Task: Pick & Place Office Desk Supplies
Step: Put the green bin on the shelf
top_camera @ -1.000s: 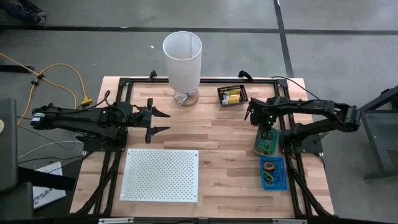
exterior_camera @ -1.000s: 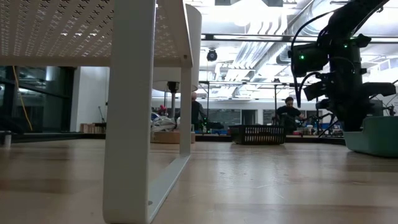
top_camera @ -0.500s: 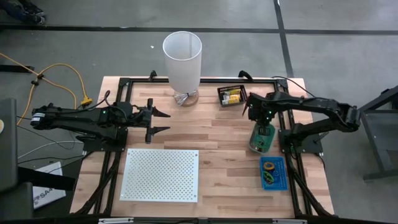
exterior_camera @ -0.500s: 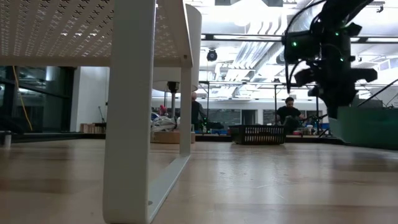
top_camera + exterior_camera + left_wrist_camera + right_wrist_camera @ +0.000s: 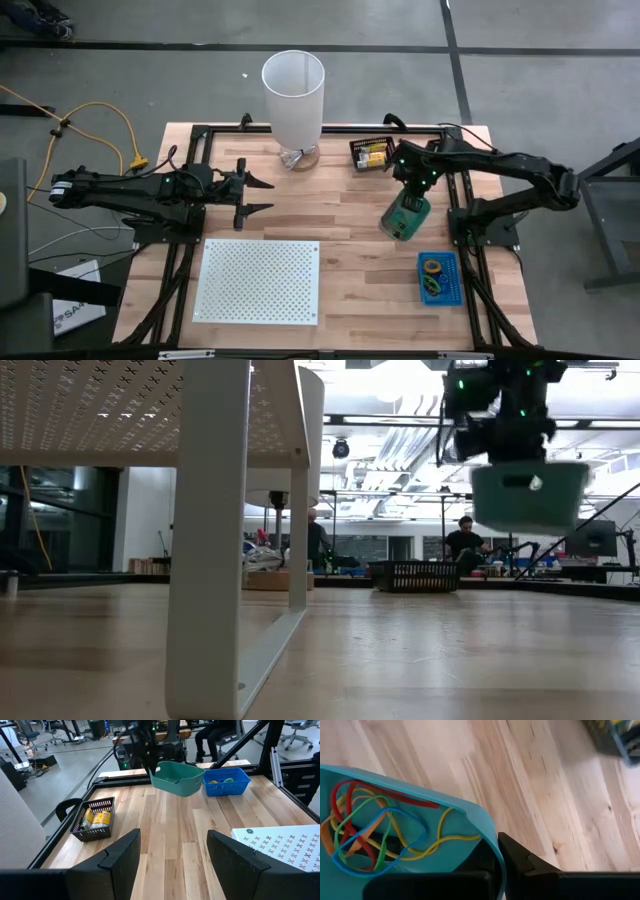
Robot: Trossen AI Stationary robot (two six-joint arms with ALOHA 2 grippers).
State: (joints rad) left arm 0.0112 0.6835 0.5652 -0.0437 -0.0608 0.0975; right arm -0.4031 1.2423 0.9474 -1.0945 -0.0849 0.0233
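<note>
Right tool (image 5: 412, 196) clamped on green tray (image 5: 403, 218) rim, aloft (left tool (image 5: 262, 196) wide, parked)

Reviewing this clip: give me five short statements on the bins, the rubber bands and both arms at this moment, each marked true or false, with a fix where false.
1. The right gripper holds the green bin by its rim, clear of the table. True.
2. The green bin is empty. False: coloured rubber bands lie in it.
3. The left gripper has its fingers closed on a packet. False: its fingers are open and hold nothing.
4. The blue bin sits on the table near the right arm's base. True.
5. The black basket holds blue loops. False: it holds yellow packets.
</note>
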